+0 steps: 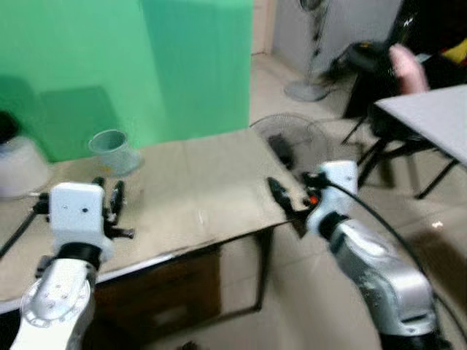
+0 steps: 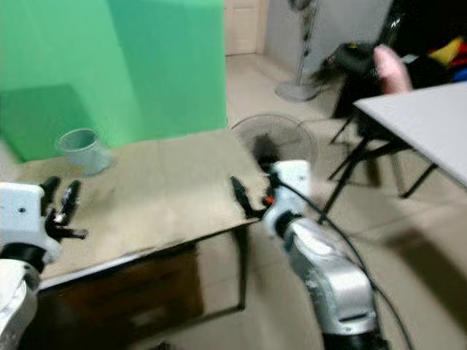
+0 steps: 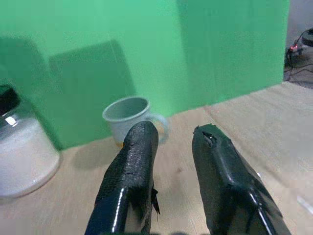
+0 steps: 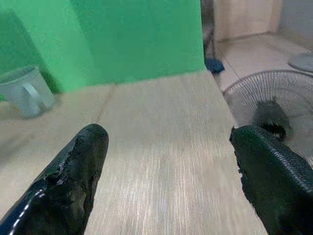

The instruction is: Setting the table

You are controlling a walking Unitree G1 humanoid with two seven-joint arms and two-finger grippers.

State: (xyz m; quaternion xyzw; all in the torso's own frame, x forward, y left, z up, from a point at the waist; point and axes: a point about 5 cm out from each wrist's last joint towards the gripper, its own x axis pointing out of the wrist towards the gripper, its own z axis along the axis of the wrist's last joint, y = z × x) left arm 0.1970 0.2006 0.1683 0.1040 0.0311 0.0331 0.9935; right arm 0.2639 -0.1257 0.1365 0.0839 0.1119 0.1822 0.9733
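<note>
A pale blue-grey mug (image 1: 113, 149) stands on the wooden table (image 1: 204, 182) close to the green backdrop. To its left stands a glass jar (image 1: 14, 164) with a black lid and white contents. My left gripper (image 1: 108, 195) hovers over the table's left part, a short way in front of the mug (image 3: 129, 117). It is open with a narrow gap and nothing between its fingers. My right gripper (image 1: 288, 208) hangs at the table's right edge, wide open and empty, and points along the tabletop toward its back edge.
A green screen (image 1: 146, 65) backs the table. A floor fan (image 1: 292, 142) lies just beyond the table's right end, and a standing fan (image 1: 310, 73) is farther back. A white folding table (image 1: 430, 117) and a person's arm (image 1: 405, 69) are at the right.
</note>
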